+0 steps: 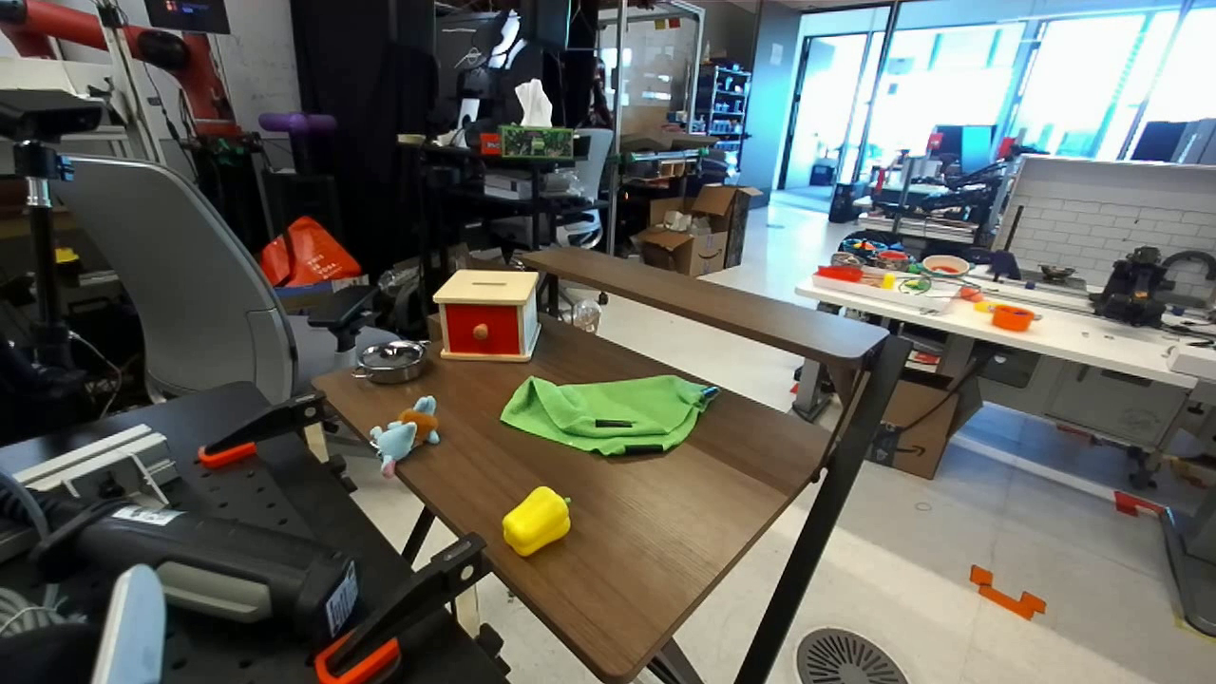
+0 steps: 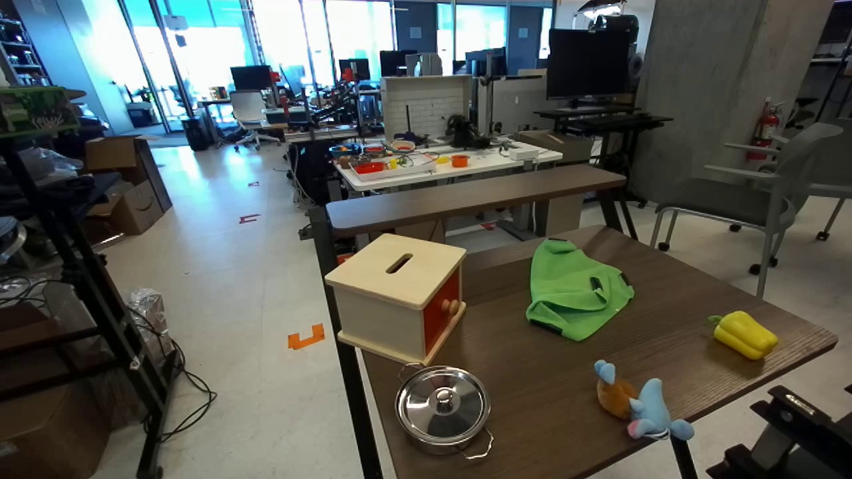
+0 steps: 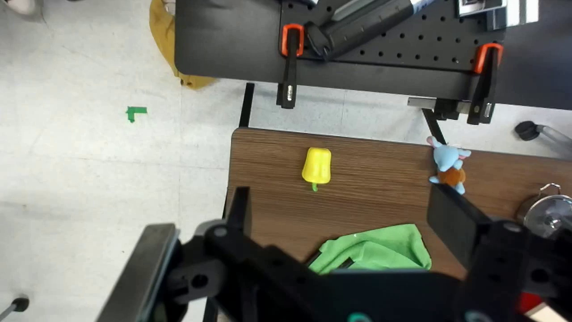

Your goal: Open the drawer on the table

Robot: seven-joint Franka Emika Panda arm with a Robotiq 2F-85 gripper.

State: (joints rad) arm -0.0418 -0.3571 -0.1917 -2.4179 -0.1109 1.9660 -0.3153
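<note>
The drawer is the red front of a small tan-topped box with a pale round knob. It shows in both exterior views (image 1: 465, 326) (image 2: 436, 320), at the far end of the dark brown table (image 1: 655, 503) (image 2: 532, 392), and looks closed. In the wrist view only a red sliver of the drawer (image 3: 529, 302) shows at the lower right; my gripper hides the rest. My gripper (image 3: 340, 201) is wide open and empty, high above the table (image 3: 371, 205) and off to the side of the box. It is out of view in both exterior views.
A lidded metal pot (image 2: 444, 406) stands near the drawer front. A green cloth (image 1: 608, 410), a blue-brown plush toy (image 1: 407, 433) and a yellow pepper (image 1: 537, 521) lie on the table. A raised shelf (image 1: 703, 299) runs along one side; a black bench (image 3: 232, 53) with clamps borders the opposite side.
</note>
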